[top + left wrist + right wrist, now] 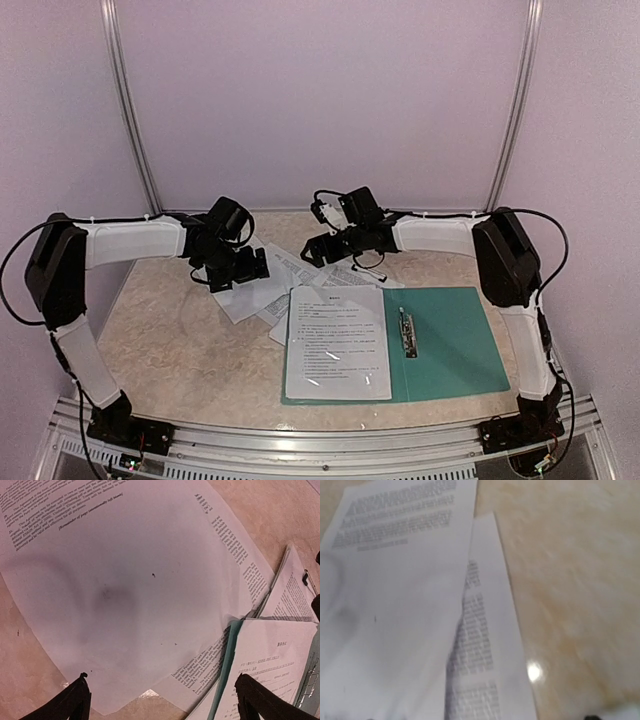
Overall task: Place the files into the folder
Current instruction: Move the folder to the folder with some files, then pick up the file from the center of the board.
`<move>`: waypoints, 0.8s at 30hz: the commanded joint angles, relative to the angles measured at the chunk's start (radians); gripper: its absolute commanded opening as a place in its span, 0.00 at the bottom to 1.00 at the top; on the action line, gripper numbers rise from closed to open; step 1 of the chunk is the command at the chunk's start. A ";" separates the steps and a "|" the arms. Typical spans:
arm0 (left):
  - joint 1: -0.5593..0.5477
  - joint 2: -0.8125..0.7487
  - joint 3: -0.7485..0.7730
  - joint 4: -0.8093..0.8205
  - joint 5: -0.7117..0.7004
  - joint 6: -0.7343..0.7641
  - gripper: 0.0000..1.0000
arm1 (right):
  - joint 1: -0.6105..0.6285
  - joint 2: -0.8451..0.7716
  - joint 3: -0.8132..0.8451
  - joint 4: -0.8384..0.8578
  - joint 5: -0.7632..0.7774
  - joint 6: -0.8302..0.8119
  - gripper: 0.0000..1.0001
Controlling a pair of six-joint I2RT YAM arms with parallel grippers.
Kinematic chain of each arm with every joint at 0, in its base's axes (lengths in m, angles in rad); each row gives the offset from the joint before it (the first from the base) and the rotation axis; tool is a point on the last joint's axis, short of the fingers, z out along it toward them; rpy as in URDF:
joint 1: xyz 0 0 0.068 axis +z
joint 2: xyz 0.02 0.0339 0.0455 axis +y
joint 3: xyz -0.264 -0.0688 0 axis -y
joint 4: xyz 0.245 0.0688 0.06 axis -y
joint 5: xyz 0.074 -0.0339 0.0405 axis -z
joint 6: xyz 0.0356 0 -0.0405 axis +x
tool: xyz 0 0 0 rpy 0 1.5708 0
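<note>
Showing a beige, marble-patterned table top enclosed by pale lilac wall panels joined with aluminium uprights. A thin teal-green card folder lies open at the near centre-right of the table, with a small metal clip along its spine. One white printed sheet rests flat on its left half. Further loose white printed sheets lie fanned on the table just behind the folder, beneath both wrists. Left gripper: fingers spread wide above a sheet, nothing between them. Right gripper: its jaws are apart, though its wrist view is blurred. The print is too small or blurred to read.
</note>
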 commanded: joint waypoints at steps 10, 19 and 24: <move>0.071 -0.054 -0.156 0.014 -0.092 -0.116 0.97 | 0.002 0.290 0.319 -0.079 -0.128 0.076 0.87; 0.100 -0.001 -0.216 0.072 -0.020 -0.146 0.94 | 0.002 0.342 0.355 -0.133 -0.155 0.081 0.79; 0.098 0.034 -0.242 0.126 0.037 -0.174 0.91 | 0.007 0.351 0.357 -0.149 -0.190 0.085 0.74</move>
